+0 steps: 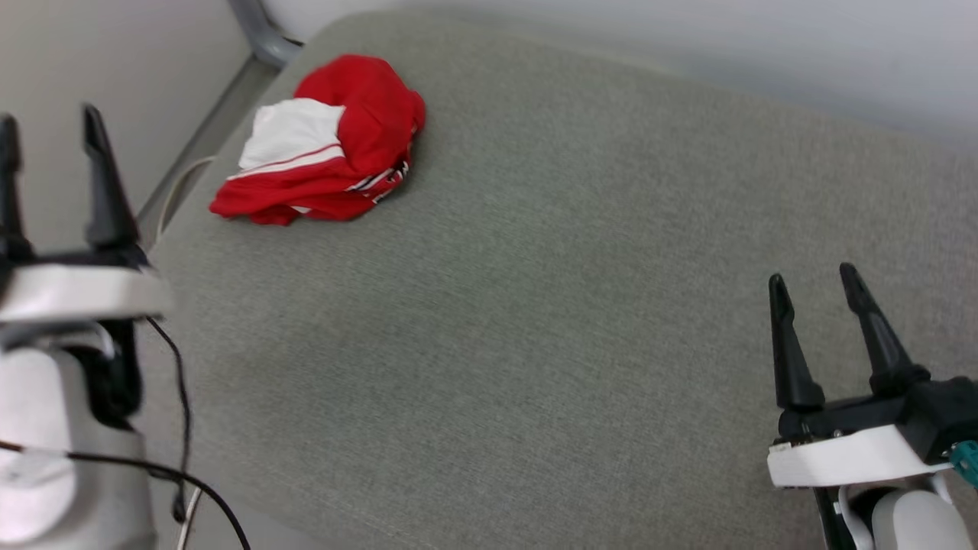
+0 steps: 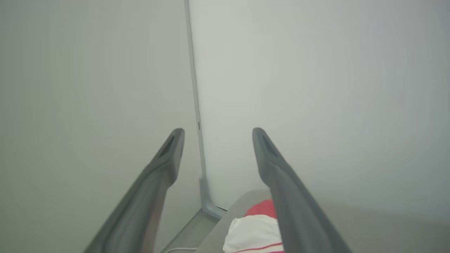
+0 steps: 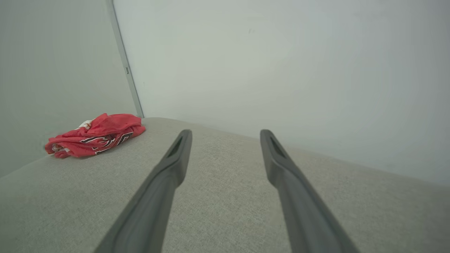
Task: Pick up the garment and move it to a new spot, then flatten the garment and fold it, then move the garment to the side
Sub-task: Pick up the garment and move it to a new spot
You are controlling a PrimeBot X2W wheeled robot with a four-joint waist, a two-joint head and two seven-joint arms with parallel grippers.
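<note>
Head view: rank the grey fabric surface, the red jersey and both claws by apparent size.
1. grey fabric surface
2. red jersey
3. left claw and right claw: alike, so unranked. Both sit nearer the camera than the jersey, which inflates them.

The left gripper (image 1: 50, 122) is standing at the left edge of the head view, with its two dark fingers pointing up, spread apart and holding nothing. The right gripper (image 1: 812, 275) is sitting at the lower right, fingers also apart and empty. The pale left forearm (image 1: 46, 428) is looking blurred, so its exact tilt is hard to tell.
</note>
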